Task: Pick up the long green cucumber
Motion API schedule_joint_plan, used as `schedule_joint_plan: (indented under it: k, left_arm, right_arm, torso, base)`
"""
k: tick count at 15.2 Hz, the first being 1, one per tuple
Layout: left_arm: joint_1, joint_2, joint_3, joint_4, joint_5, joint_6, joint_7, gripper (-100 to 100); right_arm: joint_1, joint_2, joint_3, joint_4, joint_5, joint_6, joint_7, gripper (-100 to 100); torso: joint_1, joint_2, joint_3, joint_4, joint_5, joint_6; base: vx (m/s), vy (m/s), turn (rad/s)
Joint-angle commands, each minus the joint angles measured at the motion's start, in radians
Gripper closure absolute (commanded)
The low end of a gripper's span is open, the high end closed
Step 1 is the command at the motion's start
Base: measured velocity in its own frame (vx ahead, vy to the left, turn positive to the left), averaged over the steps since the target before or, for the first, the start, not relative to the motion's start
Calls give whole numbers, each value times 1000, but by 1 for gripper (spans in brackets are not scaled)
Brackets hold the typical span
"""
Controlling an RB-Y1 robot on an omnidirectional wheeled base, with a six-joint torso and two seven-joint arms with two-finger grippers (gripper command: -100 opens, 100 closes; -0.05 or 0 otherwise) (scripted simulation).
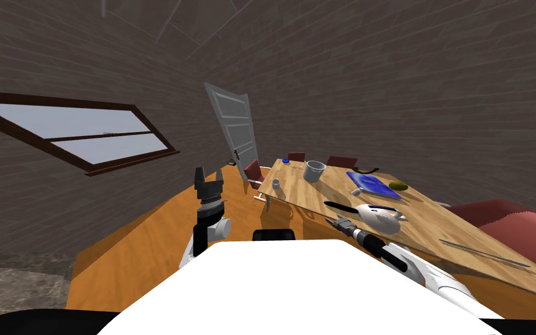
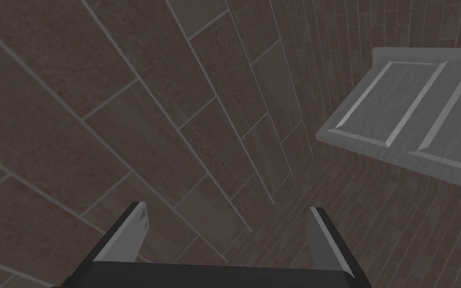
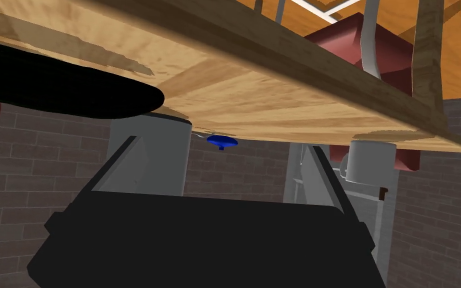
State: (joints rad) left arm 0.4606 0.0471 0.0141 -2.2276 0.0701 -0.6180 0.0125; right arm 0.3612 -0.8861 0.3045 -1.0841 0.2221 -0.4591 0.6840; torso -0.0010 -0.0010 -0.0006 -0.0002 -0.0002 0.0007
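The surface (image 1: 435, 232) is a long table of pale wood planks standing on an orange floor (image 1: 145, 244). Dark brick walls close the room, with a dark-framed window (image 1: 81, 136) on the left and a grey panelled door (image 1: 235, 125) in the far corner. Dark red chairs (image 1: 253, 171) stand around the far end, and another (image 1: 511, 224) sits at the right side.

A white rounded object lies on the near part of the surface. It has a long, slim black part. Further along are a blue book (image 1: 372, 185), a small olive lump (image 1: 399, 185), a grey bucket-like cup (image 1: 314, 170), a small grey mug (image 1: 275, 184) and a tiny blue thing (image 1: 285, 160).

The right jaws reach in over the near edge and stand open, with one finger (image 3: 124, 167) near the black part's (image 3: 64, 92) rounded end. The black part lies off to that side — not between the jaws, which hold nothing. Beyond them along the surface (image 3: 274, 95) show the grey cup (image 3: 149, 155), the blue thing (image 3: 222, 142) and the mug (image 3: 369, 165).

The left jaws are raised to the left of the surface, well apart from it, and they too are open and hold nothing.
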Motion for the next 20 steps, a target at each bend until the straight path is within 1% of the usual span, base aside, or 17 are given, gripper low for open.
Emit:
schedule_joint_plan:
  k: [1,2,3,4,6,7,8,9,10,11,12,13,14,15,16,19,20]
  left_arm:
    - [0,0,0,0,0,0,0,0]
    - [0,0,0,0,0,0,0,0]
    - [0,0,0,0,0,0,0,0]
    - [0,0,0,0,0,0,0,0]
    - [0,0,0,0,0,0,0,0]
    - [0,0,0,0,0,0,0,0]
    - [0,0,0,0,0,0,0,0]
    - [0,0,0,0,0,0,0,0]
    - [0,0,0,0,0,0,0,0]
    - [0,0,0,0,0,0,0,0]
    - [0,0,0,0,0,0,0,0]
    - [0,0,0,0,0,0,0,0]
    - [0,0,0,0,0,0,0,0]
    - [0,0,0,0,0,0,0,0]
    - [0,0,0,0,0,0,0,0]
    - [0,0,0,0,0,0,0,0]
    - [0,0,0,0,0,0,0,0]
  right_arm:
    - [-5,0,2,32,2,-10,5,-100]
    - [-9,-29,21,71,17,-7,44,-100]
    - [-9,-29,21,90,17,-7,44,-100]
    - [-12,-56,40,130,32,-4,82,-100]
    - [-12,-56,40,146,32,-4,82,-100]
    - [-16,-81,59,177,46,-1,119,-100]
    - [-16,-81,59,200,46,-1,119,-100]
    - [-19,-104,78,246,60,2,155,-100]
    - [-19,-104,78,252,60,2,155,-100]
    - [-22,-124,96,283,74,4,190,-100]
    - [-22,-124,96,297,74,4,190,-100]
    - [-25,-141,115,339,87,7,222,-100]
    - [-25,-141,115,347,87,7,222,-100]
    - [-27,-156,132,385,100,9,253,-100]
    - [-27,-156,132,389,100,9,253,-100]
    - [-32,-181,184,494,133,13,333,-100]
    - [-32,-181,184,499,133,13,333,-100]
  torso:
    - [0,0,0,0,0,0]
    - [0,0,0,0,0,0]
    - [0,0,0,0,0,-1]
    - [0,0,0,0,0,-2]
    - [0,-1,0,0,0,-1]
    - [0,-1,0,0,0,0]
    - [0,-1,0,0,0,-1]
    - [0,-1,0,0,0,-1]
    - [0,-1,-1,0,0,-1]
    - [0,-1,-1,0,0,-1]
    - [0,-2,-1,0,0,-1]
    - [0,-2,-1,0,0,-1]
    - [0,-2,-1,0,0,-1]
    - [0,-2,-1,0,0,-1]
    - [0,-2,-1,0,0,-1]
    - [0,-3,-1,0,0,-2]
    - [-1,-3,-2,0,0,-2]
  base:
    - [2,3,-36]
    - [5,12,207]
    - [9,9,313]
    - [16,9,367]
    - [19,-1,175]
    - [18,5,197]
    - [19,4,221]
    - [25,4,287]
    - [27,2,247]
    - [31,1,286]
    - [27,-3,246]
    - [29,-3,304]
    - [28,-9,227]
    - [33,-7,240]
    - [31,-8,192]
    - [43,-11,344]
    - [50,-23,256]
